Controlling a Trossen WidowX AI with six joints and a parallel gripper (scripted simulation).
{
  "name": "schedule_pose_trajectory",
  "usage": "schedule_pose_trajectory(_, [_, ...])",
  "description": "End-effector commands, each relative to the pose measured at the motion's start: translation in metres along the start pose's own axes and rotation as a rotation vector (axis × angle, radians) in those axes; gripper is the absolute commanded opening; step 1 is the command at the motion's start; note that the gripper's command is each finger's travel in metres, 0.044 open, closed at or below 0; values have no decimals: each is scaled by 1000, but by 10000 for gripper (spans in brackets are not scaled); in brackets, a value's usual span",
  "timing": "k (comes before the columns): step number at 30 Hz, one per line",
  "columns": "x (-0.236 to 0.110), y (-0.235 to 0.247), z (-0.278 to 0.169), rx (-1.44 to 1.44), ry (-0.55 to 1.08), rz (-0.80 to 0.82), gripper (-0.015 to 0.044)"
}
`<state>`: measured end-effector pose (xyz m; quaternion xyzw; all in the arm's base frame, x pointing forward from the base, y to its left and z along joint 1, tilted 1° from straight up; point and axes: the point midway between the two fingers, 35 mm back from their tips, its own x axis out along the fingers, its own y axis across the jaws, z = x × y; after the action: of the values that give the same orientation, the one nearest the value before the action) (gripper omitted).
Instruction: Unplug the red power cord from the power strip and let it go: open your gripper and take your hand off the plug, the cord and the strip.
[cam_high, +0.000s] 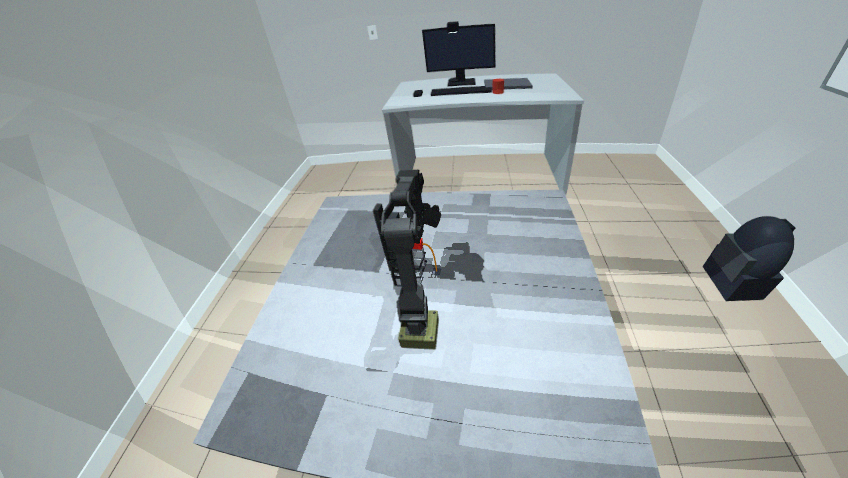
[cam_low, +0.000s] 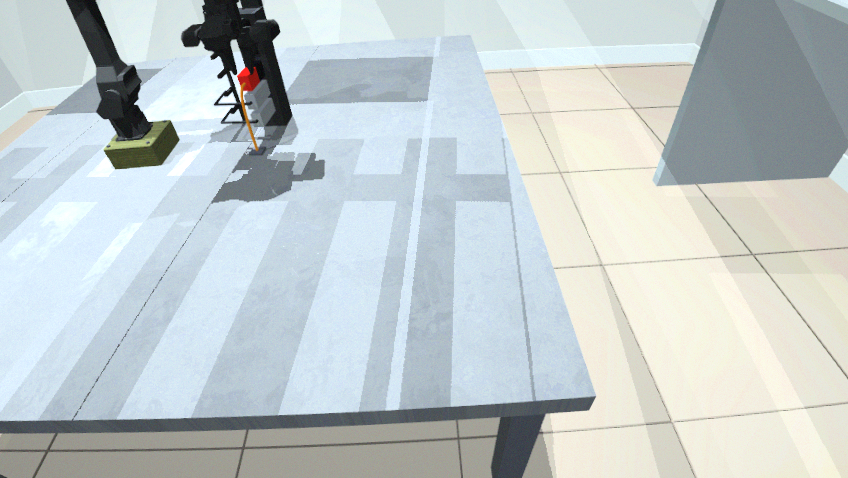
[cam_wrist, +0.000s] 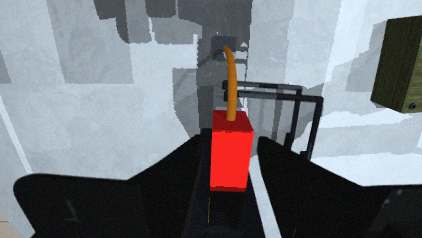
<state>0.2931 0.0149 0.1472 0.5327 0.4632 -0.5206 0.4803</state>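
Observation:
The red plug (cam_high: 418, 244) (cam_low: 248, 77) (cam_wrist: 231, 150) sits in the upright dark power strip (cam_low: 276, 89), and its orange cord (cam_low: 250, 118) (cam_wrist: 231, 85) (cam_high: 435, 260) curves down to the grey table top (cam_low: 356, 296). My gripper (cam_wrist: 230, 142) (cam_low: 240, 64) is right at the plug with one black finger on each side of it. The fingers stand partly open. A thin gap shows on the plug's right side in the wrist view, so they do not clamp it.
A black wire rack (cam_low: 228, 100) (cam_wrist: 300, 115) stands just beside the strip. The arm's olive base block (cam_low: 142, 144) (cam_high: 419, 332) (cam_wrist: 400, 65) is close by. A white desk with a monitor (cam_high: 458, 47) stands at the back wall of the room.

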Motion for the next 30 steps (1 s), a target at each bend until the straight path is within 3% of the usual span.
schedule_pose_trajectory(1, [0, -1, -5, 4, -4, -2, 160])
schedule_pose_trajectory(21, [12, -1, -5, 4, -4, -2, 160])
schedule_pose_trajectory(25, [10, 0, -6, 0, 1, 2, 55])
schedule_pose_trajectory(30, [10, 0, -6, 0, 1, 2, 22])
